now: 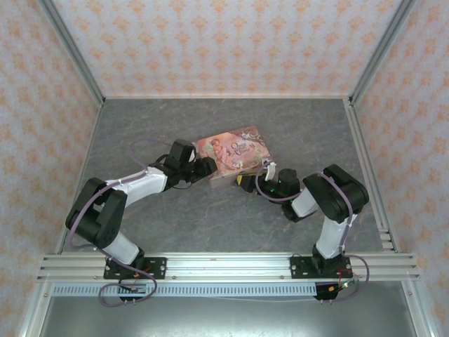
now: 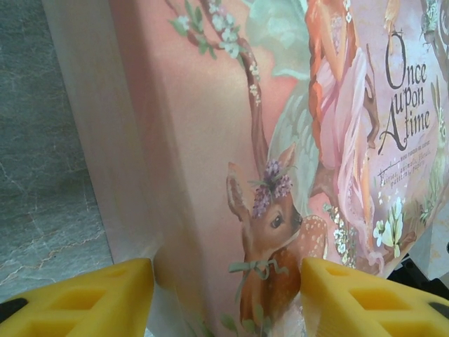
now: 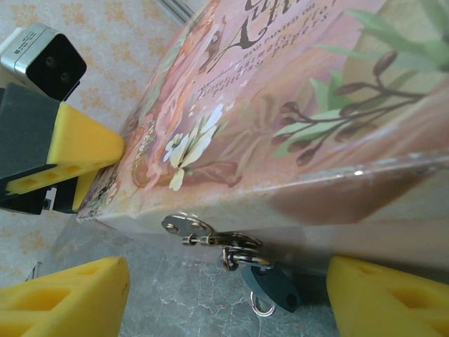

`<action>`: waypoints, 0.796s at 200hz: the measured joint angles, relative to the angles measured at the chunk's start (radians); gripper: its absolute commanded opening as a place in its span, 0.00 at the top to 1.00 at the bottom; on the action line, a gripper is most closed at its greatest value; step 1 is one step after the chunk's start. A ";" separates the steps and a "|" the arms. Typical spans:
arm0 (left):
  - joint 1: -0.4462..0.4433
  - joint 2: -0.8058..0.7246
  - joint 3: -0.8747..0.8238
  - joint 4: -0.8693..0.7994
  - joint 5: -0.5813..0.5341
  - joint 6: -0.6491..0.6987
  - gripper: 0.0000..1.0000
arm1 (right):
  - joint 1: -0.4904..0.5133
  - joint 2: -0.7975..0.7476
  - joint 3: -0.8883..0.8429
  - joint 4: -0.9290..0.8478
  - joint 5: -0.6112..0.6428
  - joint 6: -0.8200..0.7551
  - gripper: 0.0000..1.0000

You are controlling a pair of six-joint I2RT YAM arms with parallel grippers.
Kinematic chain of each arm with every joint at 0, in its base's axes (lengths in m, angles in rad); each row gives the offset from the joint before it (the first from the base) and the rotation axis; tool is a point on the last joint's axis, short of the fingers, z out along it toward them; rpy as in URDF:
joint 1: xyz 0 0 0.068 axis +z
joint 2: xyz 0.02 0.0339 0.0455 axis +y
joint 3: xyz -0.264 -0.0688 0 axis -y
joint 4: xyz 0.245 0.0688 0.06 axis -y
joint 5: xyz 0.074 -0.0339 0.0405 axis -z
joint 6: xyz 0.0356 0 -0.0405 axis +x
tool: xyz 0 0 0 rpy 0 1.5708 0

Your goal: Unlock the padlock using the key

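Where the arms are bolted to the alu rail at the near edge, the L arm bends fwd-right and the R arm fwd-left over the grey table. The right gripper stands wide, yellow fingers well apart, nothing clamped; btwn them, touching neither, hangs the padlock, a tiny dark blue body dangling just above the table from a metal hasp on the near side wall of the pink tin; a small wire ring shows at its lower end, what it belongs to I cannot tell. The left gripper grips the tin's left end, one finger against the cream side wall, the other against the illustrated lid w/ the deer and "Once upon A time"; in the right wrist view a yellow fingertip of that gripper sits on the lid's far end. Beyond the tin, more table, then the patterned back wall.
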 measured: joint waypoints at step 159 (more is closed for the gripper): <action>0.000 0.004 0.013 -0.026 -0.006 0.000 0.44 | 0.027 0.058 0.036 0.045 -0.029 0.033 0.51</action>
